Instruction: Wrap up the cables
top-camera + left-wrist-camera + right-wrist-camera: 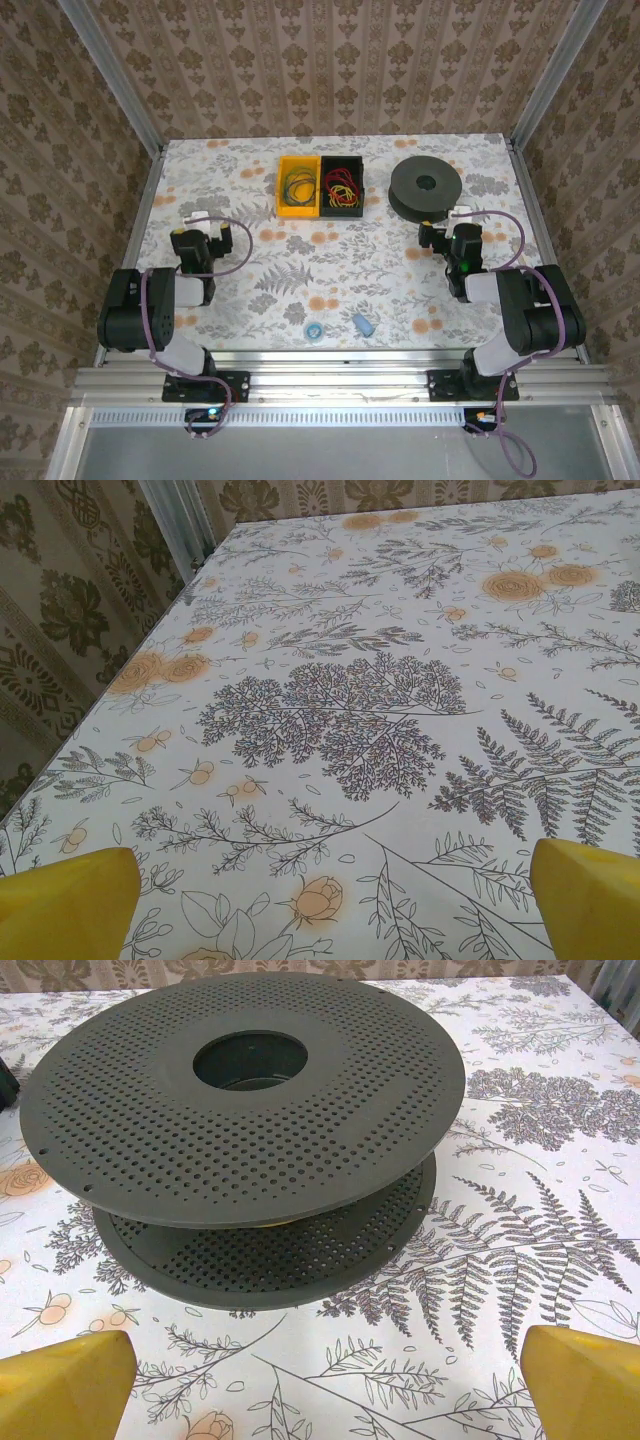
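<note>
Black arms (140,312) carry purple cords (249,245) and yellow fingertips (60,905).

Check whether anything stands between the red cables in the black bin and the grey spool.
Nothing visible stands on the tablecloth between the black bin and the spool. The red cables lie inside the bin, so its wall facing the spool is the only barrier.

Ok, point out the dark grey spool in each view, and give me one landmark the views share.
Top external: the spool lies at the table's far right, right of the black bin.
Left wrist: this camera faces the floral tablecloth and the left wall.
Right wrist: the spool spans the upper left and centre, lying flat ahead of the open right pincer.
Shared landmark: the floral tablecloth.
</note>
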{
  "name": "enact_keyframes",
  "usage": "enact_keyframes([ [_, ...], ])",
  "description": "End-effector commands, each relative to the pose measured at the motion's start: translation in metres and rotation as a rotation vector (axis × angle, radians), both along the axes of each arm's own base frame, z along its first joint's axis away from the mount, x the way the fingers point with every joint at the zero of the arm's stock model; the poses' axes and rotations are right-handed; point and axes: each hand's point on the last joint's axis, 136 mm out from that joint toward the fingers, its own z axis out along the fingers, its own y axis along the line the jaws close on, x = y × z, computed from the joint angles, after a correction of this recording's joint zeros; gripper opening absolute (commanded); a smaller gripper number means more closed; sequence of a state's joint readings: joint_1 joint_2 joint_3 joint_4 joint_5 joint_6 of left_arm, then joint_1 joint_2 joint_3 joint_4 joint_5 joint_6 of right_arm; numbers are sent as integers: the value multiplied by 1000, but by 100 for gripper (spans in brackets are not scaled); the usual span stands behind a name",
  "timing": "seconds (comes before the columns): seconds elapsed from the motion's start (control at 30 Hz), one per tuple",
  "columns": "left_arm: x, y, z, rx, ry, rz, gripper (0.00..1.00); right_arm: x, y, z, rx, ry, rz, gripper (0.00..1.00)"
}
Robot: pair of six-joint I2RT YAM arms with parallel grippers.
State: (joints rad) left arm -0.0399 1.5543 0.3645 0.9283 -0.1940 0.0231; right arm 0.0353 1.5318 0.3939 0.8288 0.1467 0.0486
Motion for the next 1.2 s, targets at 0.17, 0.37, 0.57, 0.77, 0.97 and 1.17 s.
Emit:
enact_keyframes([
  [0.17, 6, -3, 9, 6, -28, -23, 100, 5, -3, 12, -6, -46, -18, 100],
  [0.37, 6, -4, 9, 5, -28, -26, 100, 6, -4, 11, 10, -39, -10, 100],
  [0.57, 7, -7, 8, 2, -22, -48, 100, 6, -4, 10, 9, -36, -10, 100],
  [0.77, 7, -7, 8, 2, -21, -47, 100, 6, -4, 11, 10, -38, -9, 100],
  [0.97, 7, -7, 8, 2, -22, -47, 100, 6, -4, 11, 10, -40, -9, 100],
  [1.17, 8, -11, 21, 40, -12, -39, 100, 6, -6, 23, 7, -27, -18, 100],
])
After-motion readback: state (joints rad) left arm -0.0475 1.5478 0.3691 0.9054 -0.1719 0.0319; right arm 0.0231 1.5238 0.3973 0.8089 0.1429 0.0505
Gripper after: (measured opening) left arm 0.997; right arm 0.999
